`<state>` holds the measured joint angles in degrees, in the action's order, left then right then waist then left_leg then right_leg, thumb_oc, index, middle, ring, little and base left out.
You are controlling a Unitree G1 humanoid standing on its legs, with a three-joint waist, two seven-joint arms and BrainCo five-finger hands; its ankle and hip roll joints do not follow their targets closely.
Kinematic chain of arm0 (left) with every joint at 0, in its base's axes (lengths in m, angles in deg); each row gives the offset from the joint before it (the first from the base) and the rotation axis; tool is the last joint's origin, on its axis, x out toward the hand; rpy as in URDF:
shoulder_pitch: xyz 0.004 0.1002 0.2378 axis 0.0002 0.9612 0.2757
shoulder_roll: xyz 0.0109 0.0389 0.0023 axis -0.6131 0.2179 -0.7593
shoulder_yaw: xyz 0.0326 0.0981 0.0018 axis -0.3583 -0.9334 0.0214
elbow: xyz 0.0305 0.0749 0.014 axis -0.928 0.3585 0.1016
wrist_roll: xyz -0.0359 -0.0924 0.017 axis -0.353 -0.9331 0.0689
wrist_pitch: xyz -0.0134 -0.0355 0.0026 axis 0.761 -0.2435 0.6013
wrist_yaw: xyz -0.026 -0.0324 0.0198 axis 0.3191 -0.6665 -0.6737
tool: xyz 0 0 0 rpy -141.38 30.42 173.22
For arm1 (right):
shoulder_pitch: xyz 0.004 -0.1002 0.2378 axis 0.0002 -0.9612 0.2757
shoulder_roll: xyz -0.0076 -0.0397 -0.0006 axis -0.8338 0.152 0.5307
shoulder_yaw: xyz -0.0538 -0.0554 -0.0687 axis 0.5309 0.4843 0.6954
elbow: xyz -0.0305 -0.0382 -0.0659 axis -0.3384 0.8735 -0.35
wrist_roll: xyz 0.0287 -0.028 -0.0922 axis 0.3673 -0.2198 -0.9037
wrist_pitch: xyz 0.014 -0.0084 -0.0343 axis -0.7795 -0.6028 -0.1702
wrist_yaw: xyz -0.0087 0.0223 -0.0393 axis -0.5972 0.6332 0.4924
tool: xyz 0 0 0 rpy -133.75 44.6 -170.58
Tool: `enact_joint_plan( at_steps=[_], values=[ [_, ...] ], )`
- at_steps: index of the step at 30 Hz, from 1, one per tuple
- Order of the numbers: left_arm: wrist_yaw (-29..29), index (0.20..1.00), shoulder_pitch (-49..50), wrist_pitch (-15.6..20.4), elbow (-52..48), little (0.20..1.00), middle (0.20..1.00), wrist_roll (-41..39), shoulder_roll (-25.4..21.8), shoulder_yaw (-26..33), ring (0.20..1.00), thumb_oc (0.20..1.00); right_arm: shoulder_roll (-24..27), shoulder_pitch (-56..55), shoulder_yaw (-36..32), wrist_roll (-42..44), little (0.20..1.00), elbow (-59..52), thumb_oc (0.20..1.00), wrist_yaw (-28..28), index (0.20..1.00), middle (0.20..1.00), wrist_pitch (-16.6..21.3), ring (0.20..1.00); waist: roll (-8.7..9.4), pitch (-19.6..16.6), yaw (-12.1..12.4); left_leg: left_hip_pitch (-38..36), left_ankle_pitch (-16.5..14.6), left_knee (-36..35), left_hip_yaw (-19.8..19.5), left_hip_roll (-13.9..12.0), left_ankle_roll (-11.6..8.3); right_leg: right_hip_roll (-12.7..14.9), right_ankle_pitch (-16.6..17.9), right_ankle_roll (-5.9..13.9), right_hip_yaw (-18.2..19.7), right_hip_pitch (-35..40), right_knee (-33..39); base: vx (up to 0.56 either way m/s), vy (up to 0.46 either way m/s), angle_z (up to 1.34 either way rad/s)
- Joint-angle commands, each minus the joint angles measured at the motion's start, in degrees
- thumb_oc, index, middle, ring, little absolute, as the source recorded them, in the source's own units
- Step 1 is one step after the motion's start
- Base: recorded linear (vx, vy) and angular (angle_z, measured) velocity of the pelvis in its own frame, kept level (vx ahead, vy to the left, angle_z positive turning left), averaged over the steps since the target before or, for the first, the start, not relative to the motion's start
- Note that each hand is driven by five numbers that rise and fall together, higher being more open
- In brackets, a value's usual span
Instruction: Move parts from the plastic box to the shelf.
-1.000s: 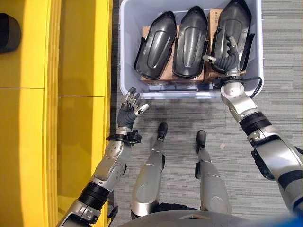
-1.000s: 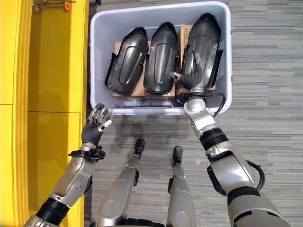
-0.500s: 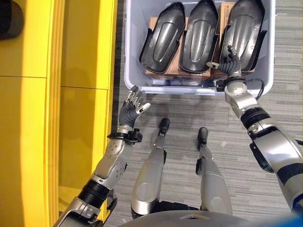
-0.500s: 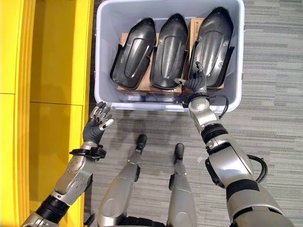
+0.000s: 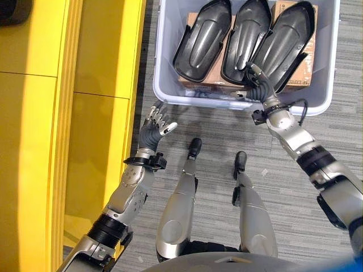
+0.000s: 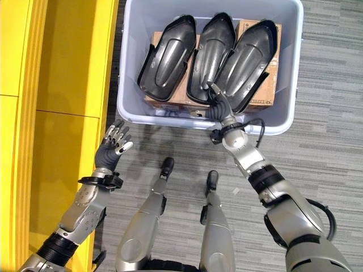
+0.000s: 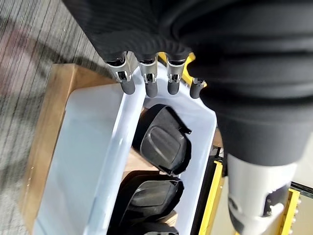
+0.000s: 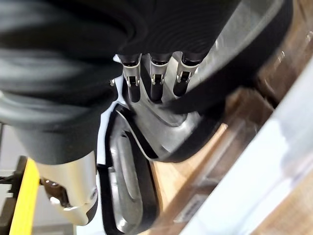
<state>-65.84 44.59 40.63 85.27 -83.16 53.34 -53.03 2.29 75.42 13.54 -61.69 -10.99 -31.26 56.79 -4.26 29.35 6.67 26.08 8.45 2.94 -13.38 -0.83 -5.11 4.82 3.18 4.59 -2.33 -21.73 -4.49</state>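
A: What are the parts (image 5: 205,41) made of?
B: Dark moulded plastic with a smooth semi-gloss sheen. The box (image 5: 164,68) is pale translucent plastic; brown matt cardboard (image 5: 300,79) lies underneath.
A: The shelf (image 5: 102,85)?
B: Smooth yellow paint.

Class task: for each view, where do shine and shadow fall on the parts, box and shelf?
Left eye view: pale sheen along the dark parts' ridges, a brighter band down the yellow shelf; left wrist view: plastic box wall glows pale; right wrist view: grey sheen on the rightmost part.
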Motion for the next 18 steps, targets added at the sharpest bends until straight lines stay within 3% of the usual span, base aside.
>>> enact_joint_plan(
  at_steps=[1, 6, 9, 18],
  values=[
    [-0.3, 1.0, 2.1, 1.4, -5.7, 1.0, 1.0, 0.4, 0.3, 1.7, 1.0, 1.0, 1.6, -0.7, -4.0, -5.8, 1.0, -5.8, 1.0, 3.8, 1.0, 1.0, 3.0, 1.0, 1.63, -3.5, -1.3, 2.7, -0.5, 3.6, 8.1, -2.5, -1.5, 3.9, -0.5, 2.87, 1.2, -1.0, -2.0, 0.0, 0.0, 0.0],
    [0.0, 1.0, 2.9, 0.8, -6.4, 1.0, 1.0, 0.8, 0.8, 3.0, 1.0, 1.0, 1.6, -7.9, -12.2, -9.3, 1.0, -17.2, 1.0, 6.7, 1.0, 1.0, 3.6, 1.0, 2.02, -3.6, -2.7, 2.3, -0.8, 3.8, 8.6, -3.1, -1.66, 3.8, -0.6, 3.03, 1.0, -0.7, -2.1, 0.0, -0.003, 0.01],
    [1.1, 1.0, 4.4, 0.1, -7.7, 1.0, 1.0, 1.5, 1.2, 4.2, 1.0, 1.0, -3.9, -14.6, -20.4, -10.3, 1.0, -28.9, 1.0, 11.4, 1.0, 1.0, 5.8, 1.0, 2.17, -3.9, -4.1, 1.8, -1.5, 4.1, 8.9, -3.4, -1.68, 3.5, -1.1, 3.12, 1.3, -0.7, -2.5, 0.0, 0.0, 0.0],
    [2.0, 1.0, 6.6, -0.1, -8.2, 1.0, 1.0, 2.1, 1.2, 4.4, 1.0, 1.0, -10.6, -17.0, -24.0, -14.4, 1.0, -31.6, 1.0, 19.7, 1.0, 1.0, 5.5, 1.0, 1.47, -4.1, -5.2, 1.9, -1.4, 4.0, 9.2, -3.4, -1.57, 3.4, -1.2, 3.14, 1.7, -1.5, -3.3, 0.0, 0.0, 0.0]
  ],
)
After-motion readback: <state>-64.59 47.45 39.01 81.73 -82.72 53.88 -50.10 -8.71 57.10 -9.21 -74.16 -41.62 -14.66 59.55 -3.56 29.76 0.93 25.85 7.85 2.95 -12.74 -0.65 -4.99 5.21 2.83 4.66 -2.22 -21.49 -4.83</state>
